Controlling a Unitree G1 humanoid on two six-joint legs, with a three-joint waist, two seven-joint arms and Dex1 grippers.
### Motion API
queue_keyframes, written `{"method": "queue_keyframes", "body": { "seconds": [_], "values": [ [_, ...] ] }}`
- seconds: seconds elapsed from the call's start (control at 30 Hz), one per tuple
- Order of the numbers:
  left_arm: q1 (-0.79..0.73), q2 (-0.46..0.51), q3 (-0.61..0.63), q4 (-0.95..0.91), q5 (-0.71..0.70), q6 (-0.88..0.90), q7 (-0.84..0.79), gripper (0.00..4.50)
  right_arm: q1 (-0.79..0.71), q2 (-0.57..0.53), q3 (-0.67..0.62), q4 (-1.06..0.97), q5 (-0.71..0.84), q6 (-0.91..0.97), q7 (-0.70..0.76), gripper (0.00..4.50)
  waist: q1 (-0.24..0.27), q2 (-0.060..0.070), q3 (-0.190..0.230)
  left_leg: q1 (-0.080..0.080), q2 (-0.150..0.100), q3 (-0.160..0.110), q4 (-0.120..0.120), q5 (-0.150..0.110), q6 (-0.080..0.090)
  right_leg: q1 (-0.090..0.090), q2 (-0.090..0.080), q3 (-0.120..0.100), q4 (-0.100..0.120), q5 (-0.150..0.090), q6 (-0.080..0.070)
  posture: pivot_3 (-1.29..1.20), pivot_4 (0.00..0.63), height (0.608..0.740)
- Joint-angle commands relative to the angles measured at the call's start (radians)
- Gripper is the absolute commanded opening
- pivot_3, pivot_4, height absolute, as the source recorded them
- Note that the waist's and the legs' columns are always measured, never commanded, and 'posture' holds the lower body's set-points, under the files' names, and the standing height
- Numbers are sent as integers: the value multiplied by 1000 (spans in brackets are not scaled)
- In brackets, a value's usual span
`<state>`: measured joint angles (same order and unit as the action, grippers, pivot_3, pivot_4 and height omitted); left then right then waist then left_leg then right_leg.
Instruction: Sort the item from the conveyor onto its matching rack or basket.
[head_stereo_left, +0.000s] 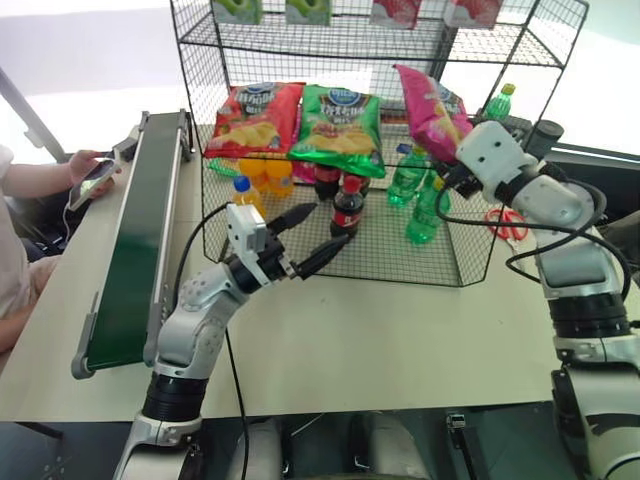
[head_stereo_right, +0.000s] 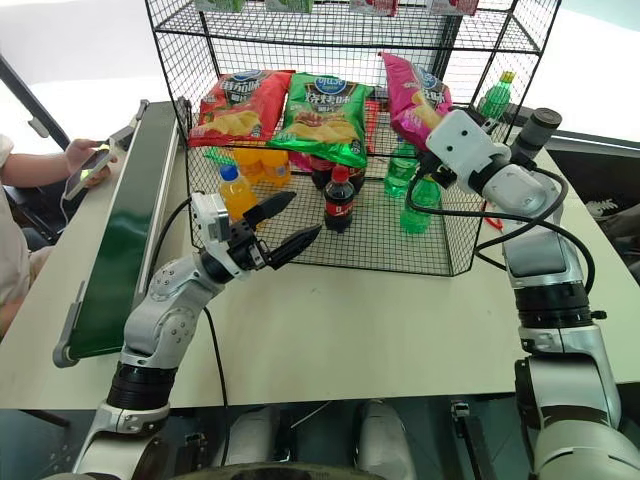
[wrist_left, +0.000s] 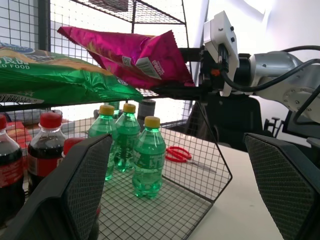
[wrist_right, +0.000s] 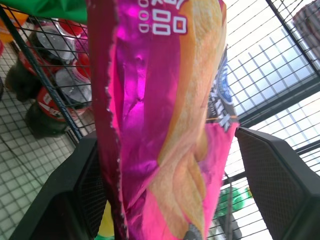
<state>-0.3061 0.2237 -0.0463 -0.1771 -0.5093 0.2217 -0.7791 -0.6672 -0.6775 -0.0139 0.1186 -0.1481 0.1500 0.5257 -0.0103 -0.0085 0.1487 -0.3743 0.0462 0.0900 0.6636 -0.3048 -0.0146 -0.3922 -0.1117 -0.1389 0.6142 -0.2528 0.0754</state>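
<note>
Right wrist view puts the pink crisp bag (wrist_right: 165, 115) hanging edge-on between the right pincer's (wrist_right: 165, 195) two fingers, which stand spread with a gap on either side, so nothing pinches it. From the head camera the bag (head_stereo_left: 432, 108) lies at about two o'clock of the scene, on the middle tier of the black wire rack (head_stereo_left: 270, 30), its lower end jutting past the tier's front toward the pincer (head_stereo_left: 452, 165).

By its look the bag is light, puffed with air, soft and crinkly, with a glossy skin that slips easily; the crisps inside would crush under a hard squeeze. The flat crimped seam at either end is probably the surest place to pinch. It seems only partly supported on the tier, so it could slide off forward.

At the bag's nine o'clock the green bag (head_stereo_left: 340, 125) and then the red bag (head_stereo_left: 252, 118) lie on the same tier, the green one just beside it. Below stand green bottles (head_stereo_left: 418, 195), cola bottles (head_stereo_left: 345, 205) and orange bottles (head_stereo_left: 255, 180). Red scissors (head_stereo_left: 508, 222) lie on the surface at three o'clock, outside the rack. The conveyor (head_stereo_left: 140, 240) runs along nine o'clock; a person's hand (head_stereo_left: 85, 168) with a phone is just beyond it. The left pincer (head_stereo_left: 312, 235) hovers near the centre, fingers spread, pinching nothing.
</note>
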Motion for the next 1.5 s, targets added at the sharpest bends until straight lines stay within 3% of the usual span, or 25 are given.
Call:
{"method": "queue_keyframes", "body": {
  "seconds": [0.03,0.1,0.23,0.3,0.67,0.97,1.07,1.23,1.3,1.43,1.5],
  "values": [
    [6,3,-5,-38,4,-18,-2,4500,5,-9,-41,-50,23,0,-8,3631,0,0,0,0,0,0,0,0,0,0,0,0,0,0,0,0,150,740],
    [4,4,-6,-40,3,-17,0,4500,10,-12,-43,-50,29,1,-9,3009,-1,0,0,0,0,0,0,0,0,0,0,0,0,0,0,0,150,740],
    [2,4,-11,-40,6,-20,0,4500,14,-2,-39,-65,36,-29,-17,859,-1,0,0,0,0,0,0,0,0,0,0,0,0,0,0,0,150,740],
    [1,4,-12,-39,6,-20,0,4500,21,-10,-23,-64,11,-48,-25,23,-1,0,0,0,0,0,0,0,0,0,0,0,0,0,0,0,150,740],
    [4,8,-24,-41,17,-30,1,4500,-25,-144,100,34,-371,-207,-234,23,-3,0,0,0,0,0,0,0,0,-1,0,0,0,0,0,0,150,740],
    [8,6,-27,-42,29,-33,3,4500,-82,-118,118,137,-390,-206,-246,23,-2,0,0,0,0,1,0,0,0,-1,0,0,0,0,0,0,150,740],
    [13,6,-31,-42,36,-39,2,4500,-95,-120,105,162,-361,-217,-227,981,-2,0,0,0,0,1,0,0,0,-1,0,0,0,0,0,0,150,740],
    [23,3,-34,-42,46,-42,1,4500,-74,-120,83,115,-252,-197,-106,3319,-2,0,0,0,0,1,0,0,0,0,0,0,0,0,0,0,150,740],
    [22,1,-34,-38,47,-44,-1,4500,-71,-127,79,102,-223,-207,-71,3319,-2,0,0,0,0,0,0,0,0,0,0,0,0,0,0,0,150,740],
    [19,-2,-33,-32,48,-45,-3,4500,-54,-40,-12,13,19,-93,45,3319,-3,0,0,0,0,0,0,0,0,0,0,0,0,0,0,0,150,740],
    [19,-3,-35,-30,51,-49,-4,4500,-43,-25,-32,-27,54,-77,49,3319,-2,0,0,0,1,0,0,0,0,0,0,0,0,0,0,0,150,740]
  ]
}}
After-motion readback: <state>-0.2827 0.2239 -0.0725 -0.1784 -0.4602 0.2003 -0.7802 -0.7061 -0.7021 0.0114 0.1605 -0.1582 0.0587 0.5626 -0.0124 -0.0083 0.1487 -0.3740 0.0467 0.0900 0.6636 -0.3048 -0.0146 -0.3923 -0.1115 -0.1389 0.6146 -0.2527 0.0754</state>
